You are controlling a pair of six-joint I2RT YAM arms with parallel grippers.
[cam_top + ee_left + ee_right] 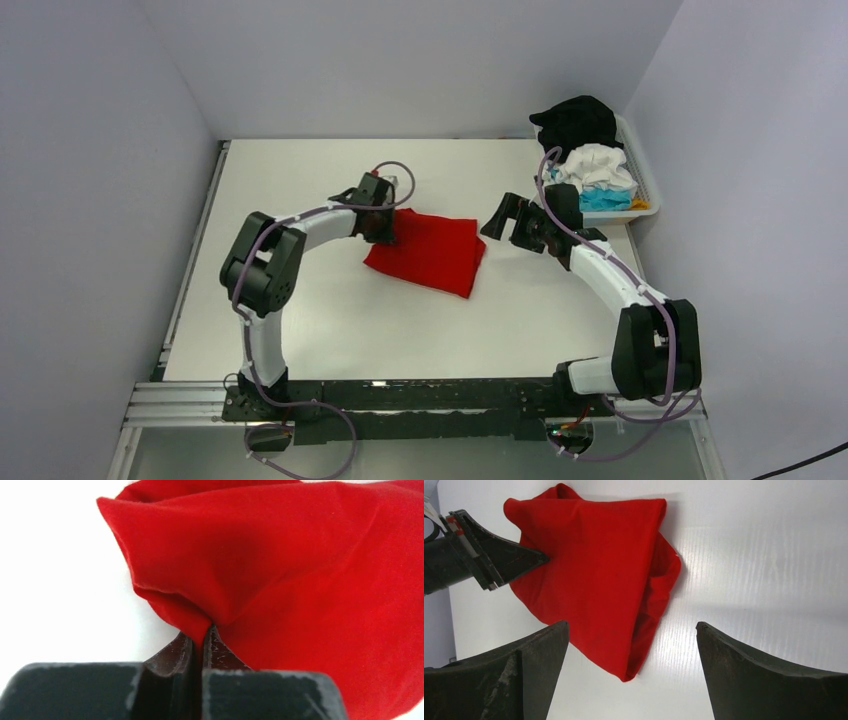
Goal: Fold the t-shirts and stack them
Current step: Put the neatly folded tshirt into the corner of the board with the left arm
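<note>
The red t-shirt (428, 252) lies folded into a rough rectangle near the middle of the white bench (330, 330), between the two arms. Its right-hand edge shows doubled layers that gape a little in the right wrist view.

The left tool (204, 632) is closed on the middle of the shirt's left edge. In the left wrist view its two fingers meet with a pinch of red cloth drawn up between them, and creases run out from that point across the fabric. The rest of the shirt spreads away from this tool, to the right and towards the near side, and lies flat on the bench.

The right tool (505, 222) stands just beside the shirt's right far corner and apart from the cloth, with its jaws spread wide and nothing between them. From its own camera the shirt lies ahead, framed between the two open fingers, with bare bench under the right-hand finger (769, 675). This tool is held well above the bench.

At the bench's far right corner sits a white slatted basket (645, 180). A black t-shirt (578, 122) is heaped over its far end, with a crumpled white t-shirt (600, 165) and a turquoise t-shirt (605, 200) inside it. All three are well apart from both tools.
</note>
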